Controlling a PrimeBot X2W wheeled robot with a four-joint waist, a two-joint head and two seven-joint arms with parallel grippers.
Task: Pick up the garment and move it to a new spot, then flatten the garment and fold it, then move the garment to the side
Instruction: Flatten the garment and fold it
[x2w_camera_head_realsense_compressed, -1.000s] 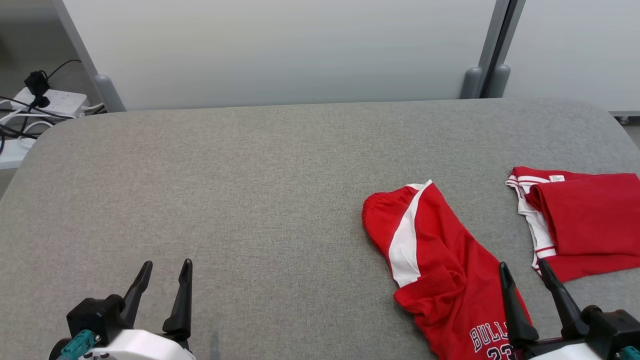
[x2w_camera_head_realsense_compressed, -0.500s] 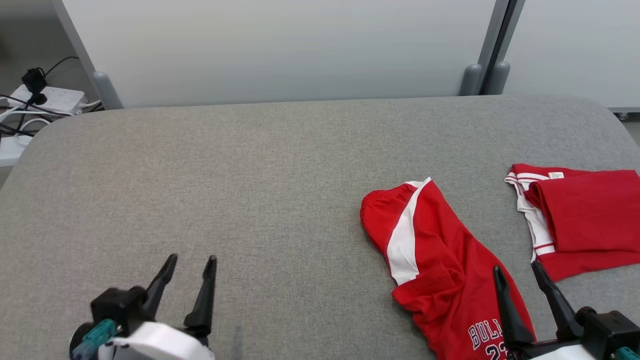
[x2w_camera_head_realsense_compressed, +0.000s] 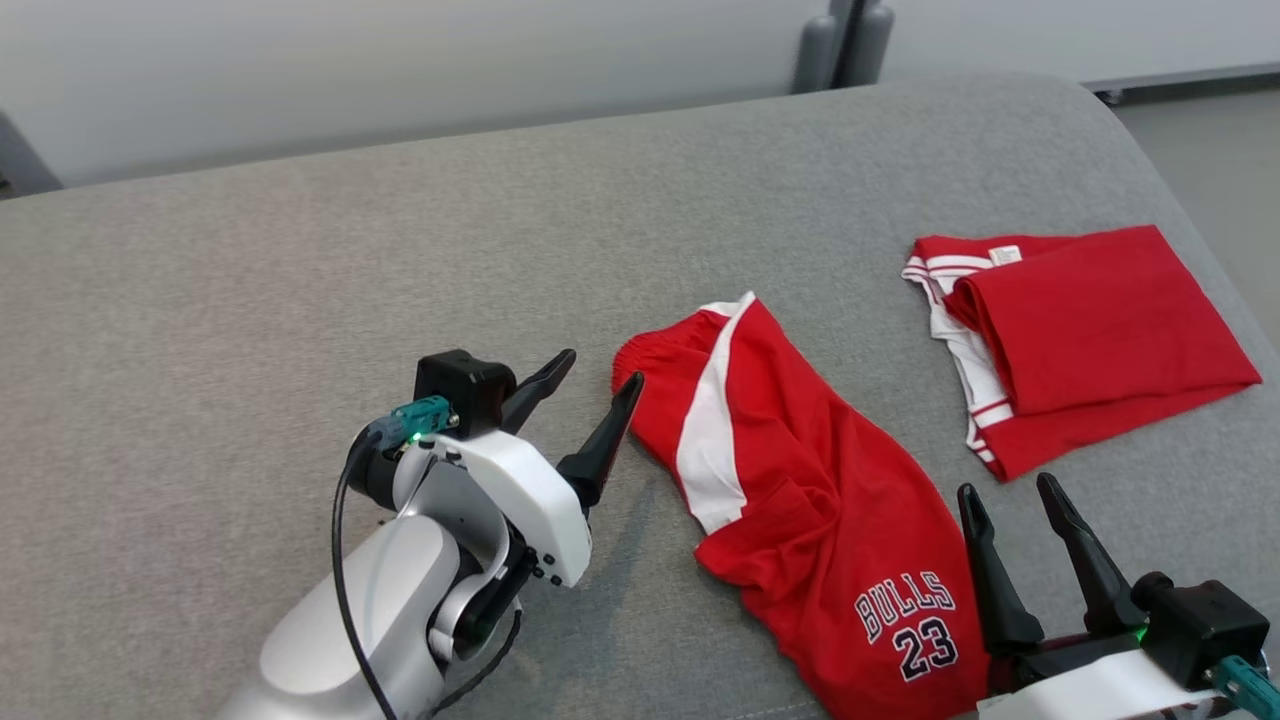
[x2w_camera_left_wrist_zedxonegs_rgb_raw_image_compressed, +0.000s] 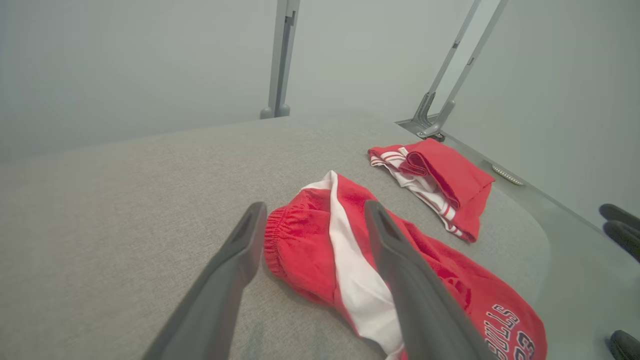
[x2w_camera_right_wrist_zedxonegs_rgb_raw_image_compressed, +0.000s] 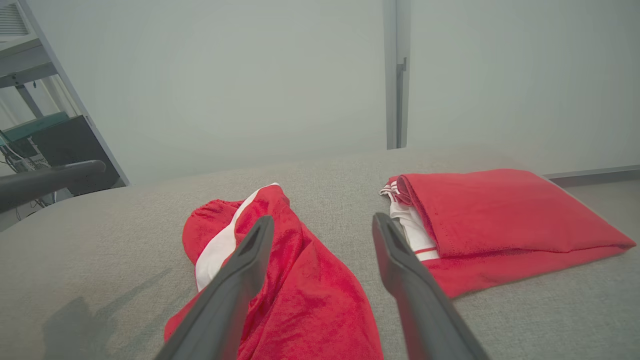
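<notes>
Head view: your grey padded table (x2w_camera_head_realsense_compressed: 300, 250) spreads out ahead of both arms and runs to a pale wall beyond the fingertips. Red shorts (x2w_camera_head_realsense_compressed: 800, 500) with a white side stripe and "BULLS 23" printed on one leg lie rumpled on it, between your two tools. A folded top (x2w_camera_head_realsense_compressed: 1090, 330), red with white-and-red striped trim, lies flat ahead of your right tool and off to its right, apart from the shorts with bare grey cloth between them.

Your left gripper (x2w_camera_head_realsense_compressed: 603, 367) reaches in on a white forearm with a black cable looped beside it. Its two dark fingers are spread wide and hold nothing. The elastic waistband of the shorts sits just past the tip of its right-hand finger, and you cannot tell whether the two touch. From the left wrist view the waistband and white stripe show in the gap between those fingers.

Your right gripper (x2w_camera_head_realsense_compressed: 1006, 485) also stands wide and empty. The printed leg lies at its left finger, and from the right wrist view that finger crosses over the red cloth while the other points toward the folded top. A small white label shows at the top's neckline.
</notes>
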